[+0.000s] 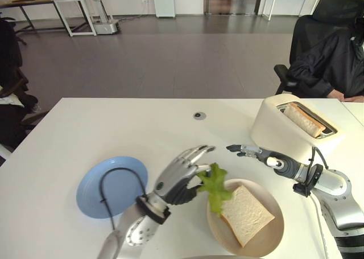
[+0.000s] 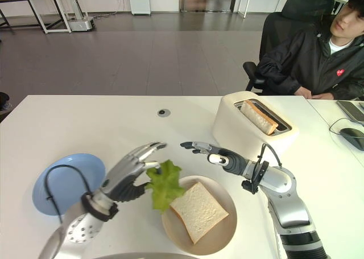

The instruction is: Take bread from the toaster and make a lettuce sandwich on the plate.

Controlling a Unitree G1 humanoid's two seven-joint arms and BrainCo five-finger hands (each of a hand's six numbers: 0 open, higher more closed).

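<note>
Table [image 1: 114,128]: white, with a small round grommet [image 1: 198,115] at 12 o'clock of the left hand, well apart from it.
Blue plate [image 1: 94,199]: at 9 o'clock of the left hand, near the table's front-left, flat on the top.
Left hand [image 1: 182,176]: between the two plates, just beside the tan plate's left rim. Its fingers stretch over the lettuce and its thumb comes up from below, so the leaf is pinched by its left edge. The fingers point toward 2 o'clock.
Lettuce [image 1: 215,185]: one green, ruffled leaf in the left hand's pinch. It hangs over the tan plate's rim at 10 o'clock, and its lower end overlaps the slice's left corner. Whether it rests on the slice or hangs just above it, I cannot tell.
Tan plate [image 1: 273,236]: round, at the front of the table, at 6 o'clock of the right hand.
Slice [image 1: 247,213]: white bread lying flat in the tan plate, turned corner-on.
Right hand [image 1: 256,153]: at 12 o'clock of the tan plate and 7 o'clock of the toaster. Its fingers are spread out straight and point toward 9 o'clock. It holds nothing and touches nothing.
Toaster [image 1: 278,128]: white, at the table's right, slots facing up.
Bread [image 1: 304,119]: one browned piece standing in a toaster slot, its top edge above the slot.
</note>
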